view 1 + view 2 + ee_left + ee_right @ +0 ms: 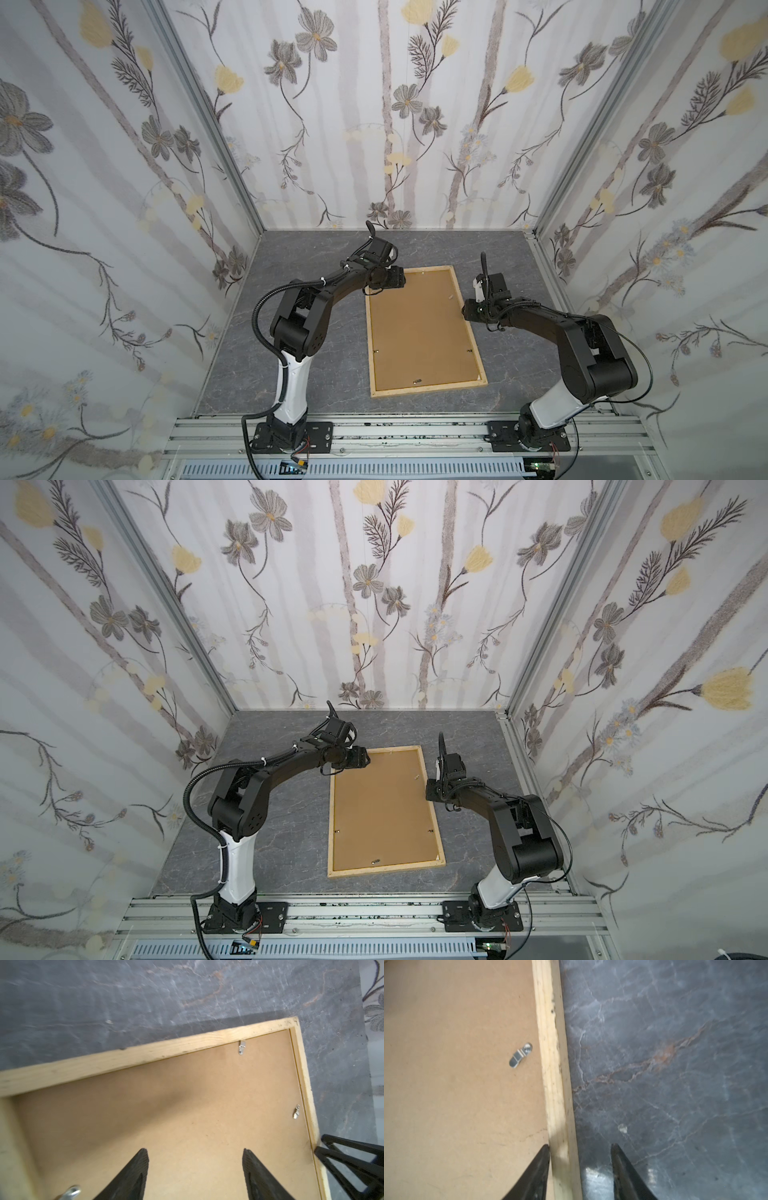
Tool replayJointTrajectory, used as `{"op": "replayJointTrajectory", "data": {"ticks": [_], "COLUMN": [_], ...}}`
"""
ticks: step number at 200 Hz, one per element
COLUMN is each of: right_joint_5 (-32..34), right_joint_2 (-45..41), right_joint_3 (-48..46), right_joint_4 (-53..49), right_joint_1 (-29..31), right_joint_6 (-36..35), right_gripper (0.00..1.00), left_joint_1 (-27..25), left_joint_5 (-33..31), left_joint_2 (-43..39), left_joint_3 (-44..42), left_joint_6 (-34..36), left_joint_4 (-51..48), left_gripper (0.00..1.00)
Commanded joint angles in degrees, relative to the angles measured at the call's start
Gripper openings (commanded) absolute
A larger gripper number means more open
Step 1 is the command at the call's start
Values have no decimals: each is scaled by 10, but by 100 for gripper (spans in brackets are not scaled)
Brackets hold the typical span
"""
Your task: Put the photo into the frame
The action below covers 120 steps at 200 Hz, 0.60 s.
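The frame (428, 388) (386, 868) of light wood lies face down in the middle of the grey table in both top views. A brown backing panel (419, 328) (382, 808) fills it. The photo is hidden. My left gripper (195, 1150) (395, 279) hovers open over the panel near the frame's far left corner, with nothing between its fingers. My right gripper (580, 1146) (469, 311) straddles the frame's right rail (550, 1064). Its inner finger (539, 1167) rests against the rail's inner side. Its outer finger (625, 1169) stands apart over the table, so it is open.
Small metal clips (520, 1055) (241, 1047) (296, 1111) sit on the panel along the rails. Floral-papered walls (395, 124) close in the back and both sides. An aluminium rail (415, 432) with both arm bases runs along the front edge.
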Motion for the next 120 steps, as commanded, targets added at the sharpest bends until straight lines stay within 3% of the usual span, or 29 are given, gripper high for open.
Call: {"op": "replayJointTrajectory", "data": {"ticks": [1,43,120], "right_joint_5": [-14,-46,-75], "right_joint_2": [-21,-33,-32], "right_joint_3": [-28,-59,-83], "right_joint_4": [25,54,86], "right_joint_1": [0,0,0], "right_joint_6": [13,36,57], "right_gripper": [43,28,20], "left_joint_1": [-27,-74,-113], "left_joint_5": [41,56,71], "left_joint_2": [26,93,164], "left_joint_3": [35,117,198], "left_joint_6": [-26,-34,-48], "left_joint_4": [27,7,-15], "left_gripper": [70,68,58]}}
